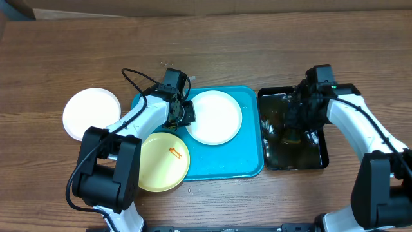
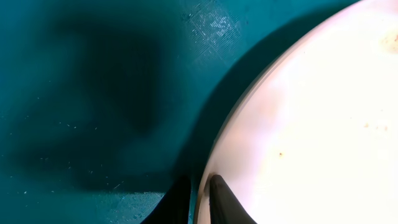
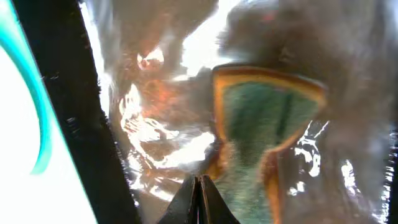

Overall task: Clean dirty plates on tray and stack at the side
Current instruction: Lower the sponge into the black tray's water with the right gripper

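Observation:
A white plate [image 1: 214,116] lies on the turquoise tray [image 1: 248,161]. My left gripper [image 1: 183,115] is at its left edge. In the left wrist view the two fingers [image 2: 200,196] are open astride the rim of this plate [image 2: 323,124], one finger on top and one outside over the tray floor [image 2: 93,93]. A pale yellow plate [image 1: 162,161] with an orange smear overlaps the tray's front left corner. A second white plate [image 1: 91,113] lies on the table to the left. My right gripper [image 1: 297,119] is over the black tray, its fingers [image 3: 200,186] shut together.
The black glossy tray [image 1: 322,158] stands right of the turquoise tray and holds shiny liquid. A green and yellow sponge [image 3: 261,118] lies in it just beyond my right fingertips. The black rim [image 3: 68,93] runs along the left of the right wrist view.

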Controlling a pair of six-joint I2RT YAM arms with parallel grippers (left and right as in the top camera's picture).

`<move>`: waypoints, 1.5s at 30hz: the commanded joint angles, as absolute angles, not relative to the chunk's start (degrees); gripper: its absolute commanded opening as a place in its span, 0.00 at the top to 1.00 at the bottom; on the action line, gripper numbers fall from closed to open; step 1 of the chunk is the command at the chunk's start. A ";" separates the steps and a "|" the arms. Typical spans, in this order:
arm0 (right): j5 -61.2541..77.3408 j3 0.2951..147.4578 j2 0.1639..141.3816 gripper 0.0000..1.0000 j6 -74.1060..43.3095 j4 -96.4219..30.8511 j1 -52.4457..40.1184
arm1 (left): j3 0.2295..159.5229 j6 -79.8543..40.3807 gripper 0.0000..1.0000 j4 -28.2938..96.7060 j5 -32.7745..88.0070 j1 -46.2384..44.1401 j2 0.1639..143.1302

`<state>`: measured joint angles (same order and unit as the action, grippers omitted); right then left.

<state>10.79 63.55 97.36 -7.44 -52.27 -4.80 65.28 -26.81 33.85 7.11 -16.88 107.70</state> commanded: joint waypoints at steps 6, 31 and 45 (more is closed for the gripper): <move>11.64 63.64 97.69 0.96 -9.69 -48.58 -10.76 | 65.30 -25.71 0.86 34.24 7.33 -17.41 108.75; 2.68 59.46 98.52 0.96 -25.50 -34.70 -16.03 | 65.30 -25.69 0.86 34.65 7.09 -17.43 108.75; 12.16 56.58 98.52 0.94 -24.58 -34.94 -16.12 | 65.30 -25.69 0.86 34.63 7.07 -17.43 108.75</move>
